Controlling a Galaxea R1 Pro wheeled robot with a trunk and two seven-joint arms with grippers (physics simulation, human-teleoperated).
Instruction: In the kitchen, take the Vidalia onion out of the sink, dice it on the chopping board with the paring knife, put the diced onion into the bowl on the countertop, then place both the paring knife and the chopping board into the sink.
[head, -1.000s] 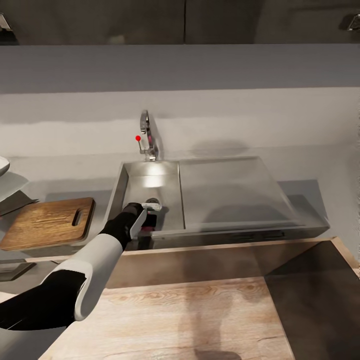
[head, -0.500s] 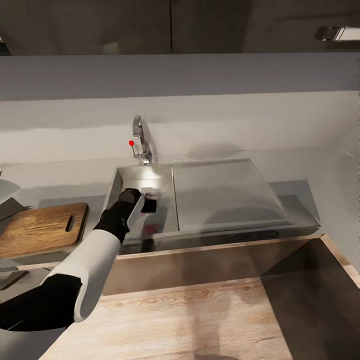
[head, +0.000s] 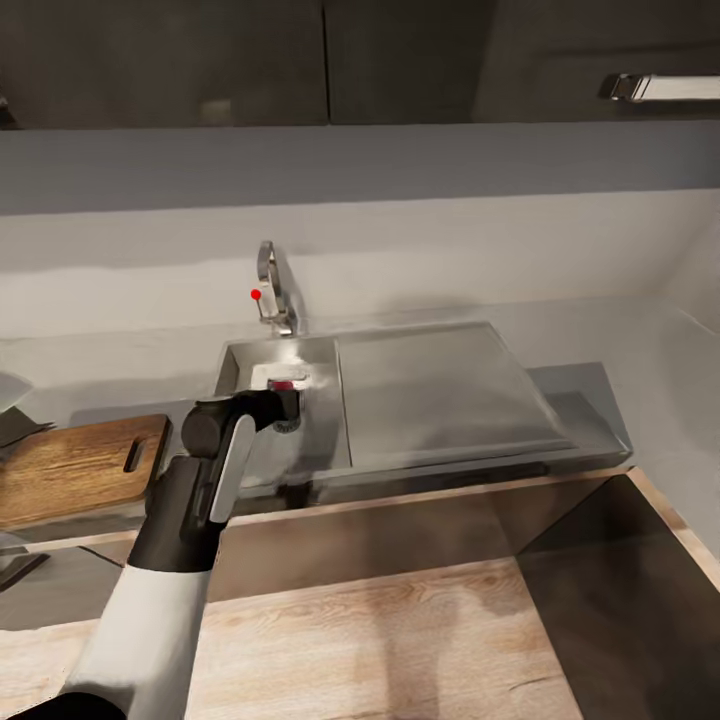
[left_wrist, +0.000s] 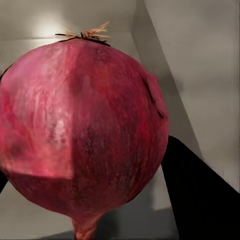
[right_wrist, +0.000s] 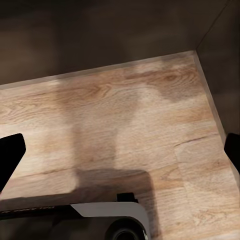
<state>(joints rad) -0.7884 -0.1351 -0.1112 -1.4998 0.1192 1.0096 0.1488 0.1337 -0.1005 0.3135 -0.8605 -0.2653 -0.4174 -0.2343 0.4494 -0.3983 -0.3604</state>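
Note:
Held close before the left wrist camera is the Vidalia onion (left_wrist: 82, 125), dark red and round with a dry tuft, and a black finger (left_wrist: 200, 200) lies against its side. From the head view my left gripper (head: 285, 398) is inside the sink (head: 315, 440) basin, shut on the onion (head: 287, 384), below the chrome tap (head: 268, 290). The chopping board (head: 75, 465) lies on the countertop (head: 600, 340) left of the sink. A dark pointed shape (head: 18, 428) beside the board may be the paring knife. The bowl is out of view. My right gripper (right_wrist: 120, 150) hangs open over wooden floor.
The flat steel drainboard (head: 430, 385) takes up the sink's right side. A wooden ledge (head: 400, 510) runs along the counter front, between me and the sink. Dark wall cabinets (head: 400, 60) hang above the grey backsplash.
The head camera has shifted, sliding the scene left and down. My left arm has lifted and turned at the wrist, bringing the gripper and onion toward the back of the basin.

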